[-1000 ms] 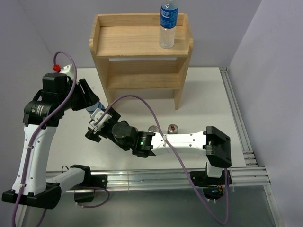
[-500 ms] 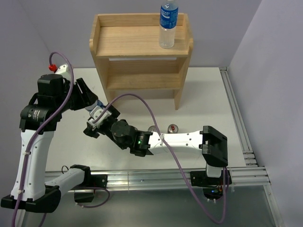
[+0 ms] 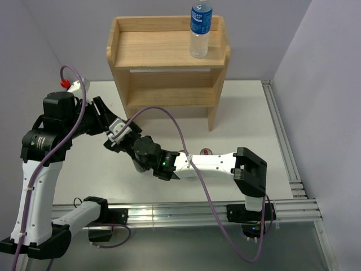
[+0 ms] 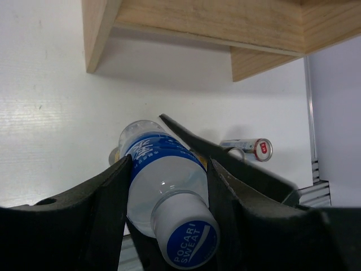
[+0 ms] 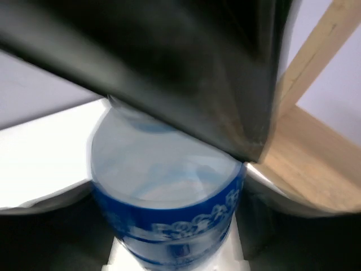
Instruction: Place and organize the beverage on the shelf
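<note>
Left wrist: left gripper pinches bottle between its fingers (cap toward camera).

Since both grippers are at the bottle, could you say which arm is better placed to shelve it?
Right, probably: the left gripper is shut on the bottle near its cap, but the right gripper is closing on its base to take it over.

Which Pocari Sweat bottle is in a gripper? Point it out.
The bottle clamped tilted in the left gripper; the other bottle stands upright, untouched, on the shelf top.
</note>
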`<move>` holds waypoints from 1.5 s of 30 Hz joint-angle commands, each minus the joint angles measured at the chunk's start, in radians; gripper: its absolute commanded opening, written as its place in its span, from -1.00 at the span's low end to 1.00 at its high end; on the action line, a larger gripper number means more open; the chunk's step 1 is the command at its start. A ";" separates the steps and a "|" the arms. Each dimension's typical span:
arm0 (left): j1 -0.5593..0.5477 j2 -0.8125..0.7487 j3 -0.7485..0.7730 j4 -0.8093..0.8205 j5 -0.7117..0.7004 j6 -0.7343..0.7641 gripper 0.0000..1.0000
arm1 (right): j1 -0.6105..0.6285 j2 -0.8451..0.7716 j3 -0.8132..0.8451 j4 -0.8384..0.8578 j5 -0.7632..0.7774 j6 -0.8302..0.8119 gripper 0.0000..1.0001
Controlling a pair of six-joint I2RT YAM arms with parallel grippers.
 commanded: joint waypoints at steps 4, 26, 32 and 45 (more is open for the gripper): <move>-0.011 -0.046 0.052 0.106 0.078 -0.014 -0.99 | -0.038 0.023 0.029 -0.032 0.066 0.009 -0.78; -0.012 -0.061 0.133 0.374 -0.326 0.049 0.99 | -0.036 -0.277 -0.050 -0.196 0.215 0.031 -1.00; -0.012 -0.075 -0.031 0.480 -0.371 0.050 0.99 | -0.038 -0.363 0.074 -0.288 0.264 -0.026 -1.00; -0.012 -0.066 -0.355 0.667 -0.408 0.065 0.99 | -0.093 -0.314 0.522 -0.462 0.264 -0.167 -1.00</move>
